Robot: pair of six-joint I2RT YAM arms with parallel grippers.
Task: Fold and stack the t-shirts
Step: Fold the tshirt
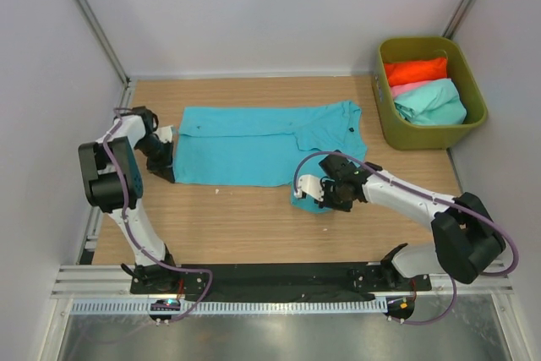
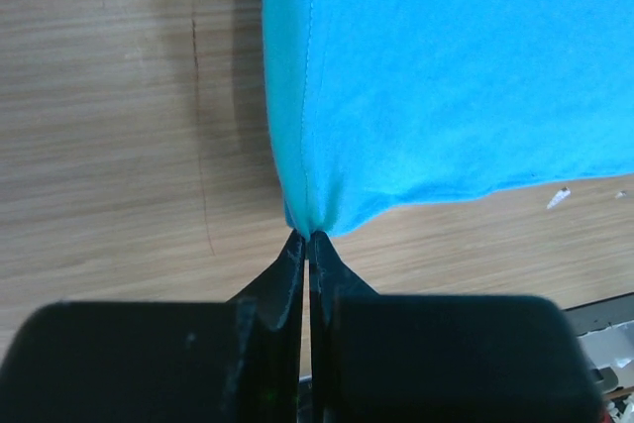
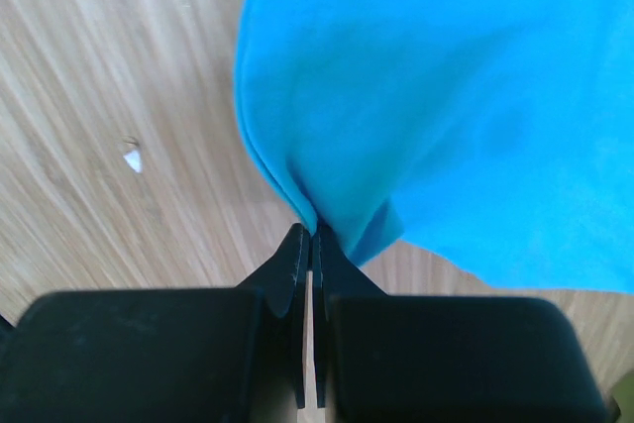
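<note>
Wooden table (image 1: 237,226): turquoise-blue t-shirt (image 1: 254,145) spread across centre. Left gripper (image 2: 305,240) pinched tight on its near-left corner; right gripper (image 3: 312,235) likewise on near-right corner. Other t-shirts (image 1: 429,101) in olive bin (image 1: 423,137), far right.

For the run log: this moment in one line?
left gripper: shut on blue shirt | right gripper: shut on blue shirt | other shirts in bin

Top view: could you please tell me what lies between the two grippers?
The turquoise shirt stretches between the left gripper and the right gripper, each shut on a near corner of it; the top view shows this.
</note>
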